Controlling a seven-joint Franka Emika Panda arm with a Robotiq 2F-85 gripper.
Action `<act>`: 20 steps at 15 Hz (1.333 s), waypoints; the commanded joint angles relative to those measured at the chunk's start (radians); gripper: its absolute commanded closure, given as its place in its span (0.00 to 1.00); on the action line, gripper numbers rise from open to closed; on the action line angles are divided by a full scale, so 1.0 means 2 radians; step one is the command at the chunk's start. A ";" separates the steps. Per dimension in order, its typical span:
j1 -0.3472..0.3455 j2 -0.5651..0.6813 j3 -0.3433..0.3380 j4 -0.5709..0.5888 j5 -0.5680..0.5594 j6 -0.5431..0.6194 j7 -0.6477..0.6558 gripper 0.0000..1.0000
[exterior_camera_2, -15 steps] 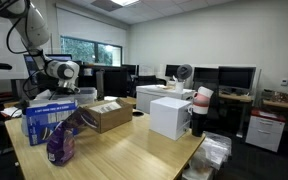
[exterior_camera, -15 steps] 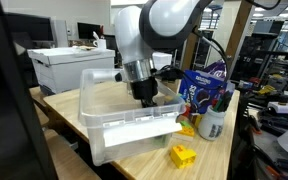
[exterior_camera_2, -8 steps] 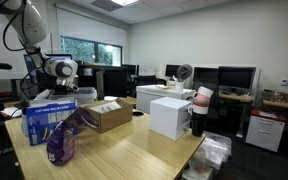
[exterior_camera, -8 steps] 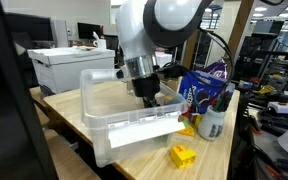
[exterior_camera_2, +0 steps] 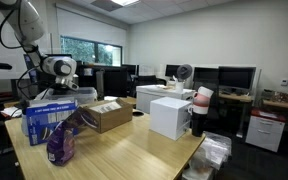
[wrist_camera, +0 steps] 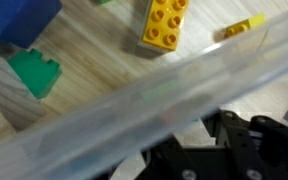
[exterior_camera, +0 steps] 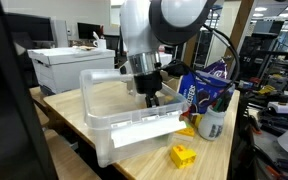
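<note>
Exterior view, near side. Gripper [exterior_camera: 151,100] is down inside the clear bin [exterior_camera: 134,135], close to the bin's near right corner. The jaws are too dark and small here, so I cannot tell whether they are wide or narrow, and nothing is visibly held. A yellow block [exterior_camera: 182,155] lies on the table just outside the bin's front corner. A blue bag [exterior_camera: 202,88] and a white bottle [exterior_camera: 212,122] stand beside the bin's end.

Exterior view, across the room. The arm [exterior_camera_2: 56,68] bends down behind the blue bag [exterior_camera_2: 46,120]. Bin and gripper are hidden or too small to read. This view adds only the room layout.

Wrist view. The bin's clear wall [wrist_camera: 134,105] runs diagonally across the frame, with the gripper [wrist_camera: 219,150] as a dark blur on the inner side; jaw gap unreadable. Beyond the wall, outside the bin, lie a studded yellow brick [wrist_camera: 164,22] and a green block [wrist_camera: 36,72]. The near-side exterior view also shows the green block.

Status, as judged: every block seen lies outside the bin; none is in the gripper.
</note>
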 commanded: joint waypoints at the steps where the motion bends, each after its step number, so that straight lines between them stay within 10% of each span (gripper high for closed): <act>1: 0.004 -0.027 -0.008 -0.032 -0.003 0.021 0.041 0.77; 20: 0.004 -0.110 -0.016 0.015 -0.017 -0.009 0.094 0.77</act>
